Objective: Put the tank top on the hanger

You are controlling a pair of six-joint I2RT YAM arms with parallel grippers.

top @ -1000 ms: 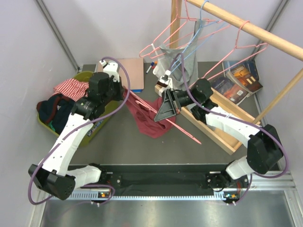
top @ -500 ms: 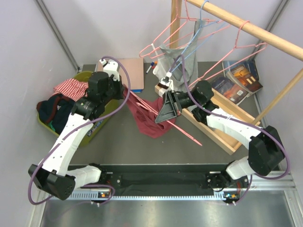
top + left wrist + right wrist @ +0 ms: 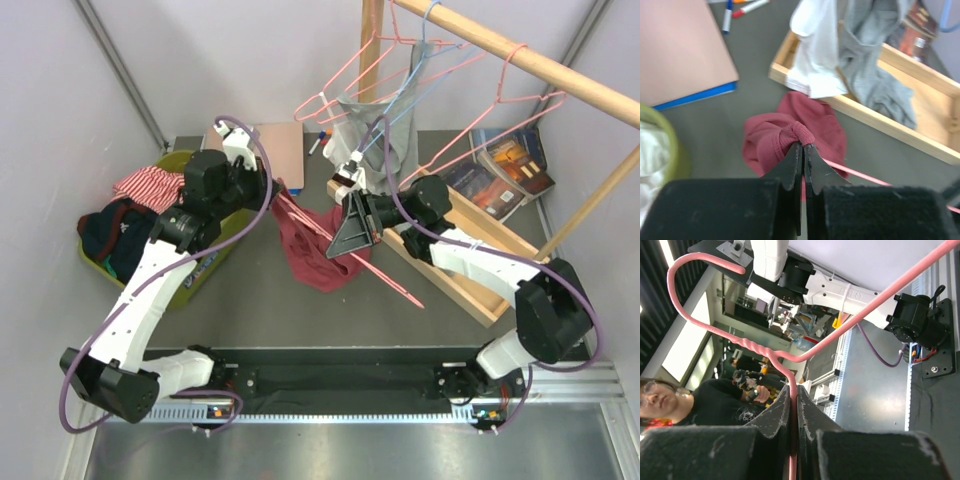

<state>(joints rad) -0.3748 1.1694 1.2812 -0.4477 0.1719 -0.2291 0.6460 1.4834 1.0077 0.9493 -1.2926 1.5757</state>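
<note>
The maroon tank top hangs bunched between the two arms, its lower part on the grey table. My left gripper is shut on a rolled edge of the tank top, fingertips pressed together on the cloth. My right gripper is shut on the pink wire hanger, which slants across the tank top. In the right wrist view the hanger rises from my closed jaws just below its twisted neck, hook up left. A stretch of the hanger wire passes under the cloth.
A green bin at the left holds a striped cloth and dark clothes. A wooden tray lies right of centre. A grey garment and spare hangers hang from the wooden rail. Books and a pink board lie behind.
My left gripper has shifted slightly right and back, drawing the top edge of the tank top along the hanger wire. The right gripper has barely moved.
</note>
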